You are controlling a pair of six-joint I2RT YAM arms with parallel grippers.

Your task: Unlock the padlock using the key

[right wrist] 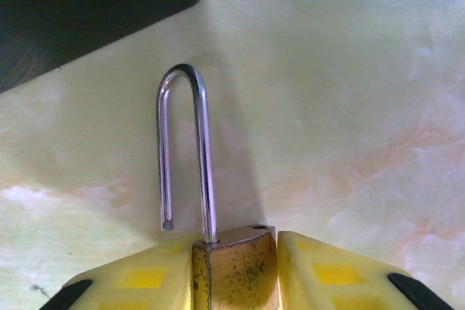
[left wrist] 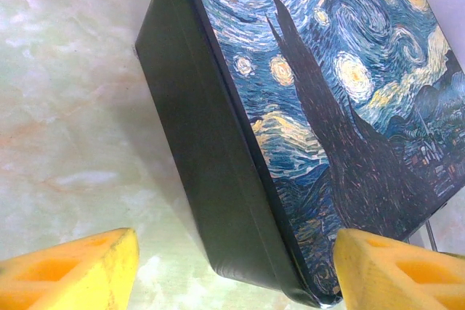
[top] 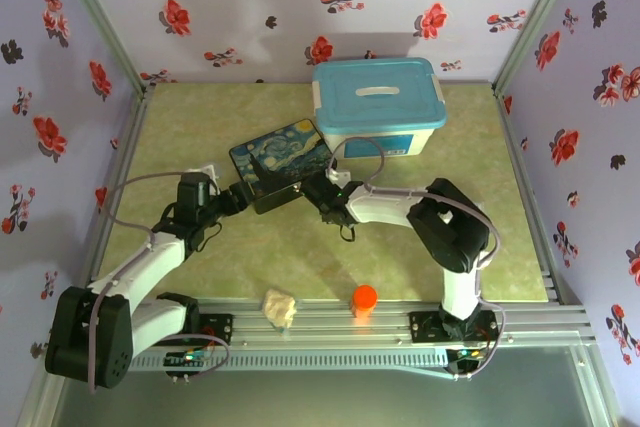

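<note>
A small brass padlock (right wrist: 234, 270) stands upright between the yellow fingers (right wrist: 138, 281) of my right gripper (right wrist: 236, 281), which is shut on its body. Its silver shackle (right wrist: 182, 143) is sprung, with one leg's end free above the body. From the top camera, the right gripper (top: 322, 197) sits just right of the painted box (top: 280, 162). My left gripper (left wrist: 236, 274) is open, its yellow fingers (left wrist: 69, 270) standing either side of the near corner of the painted box (left wrist: 327, 107), the left finger apart from it. The key is out of view.
A light blue lidded bin (top: 378, 107) stands behind the painted box. An orange cap (top: 364, 298) and a crumpled cream lump (top: 280, 309) lie at the table's near edge. Flowered walls enclose the green tabletop (top: 480, 197).
</note>
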